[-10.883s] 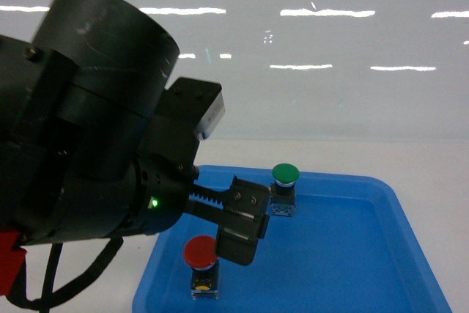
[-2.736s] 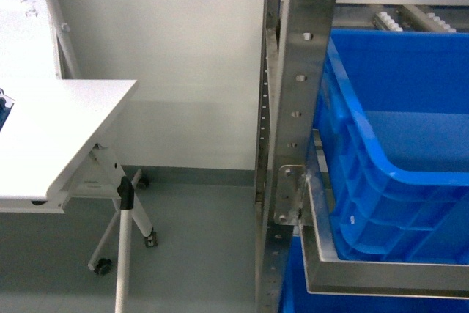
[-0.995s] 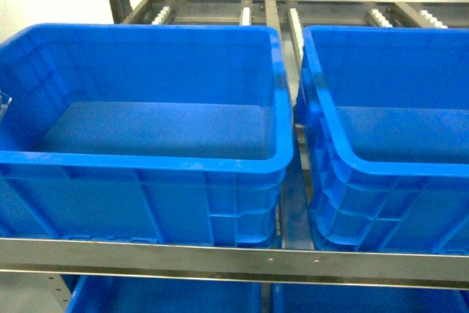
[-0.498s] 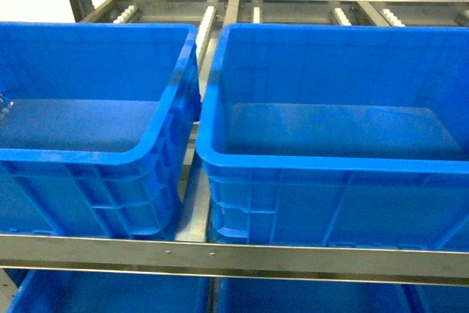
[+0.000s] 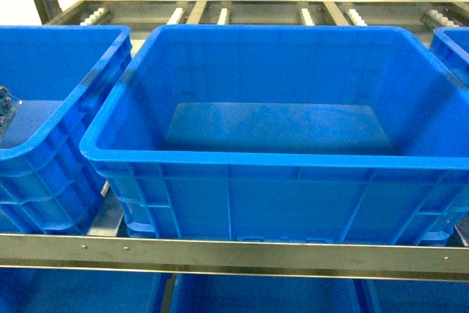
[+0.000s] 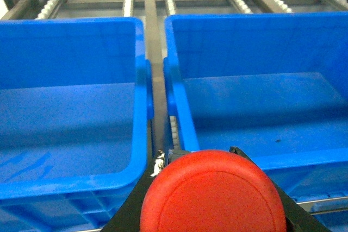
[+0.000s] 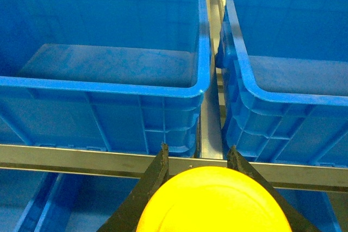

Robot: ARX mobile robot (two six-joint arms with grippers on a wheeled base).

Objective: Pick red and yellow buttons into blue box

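The red button (image 6: 213,196) fills the bottom of the left wrist view, with my left gripper (image 6: 199,154) shut on it; it hangs in front of the gap between two blue crates. The yellow button (image 7: 215,204) is held the same way, my right gripper (image 7: 198,149) shut on it, low in front of the steel shelf rail. In the head view one deep blue box (image 5: 242,199) stands centred on the shelf, and its floor looks bare. Neither gripper shows clearly in the head view.
More blue crates flank it: one on the left (image 5: 51,166) and a corner on the right (image 5: 454,42). A steel rail (image 5: 234,253) runs along the shelf front, with roller tracks (image 5: 220,14) behind and further crates (image 5: 80,291) on the level below.
The head view has swung from the tray table to the rack. The crates slid leftward in the frame until one stands centred. Earlier the left gripper was at the red button in the tray.
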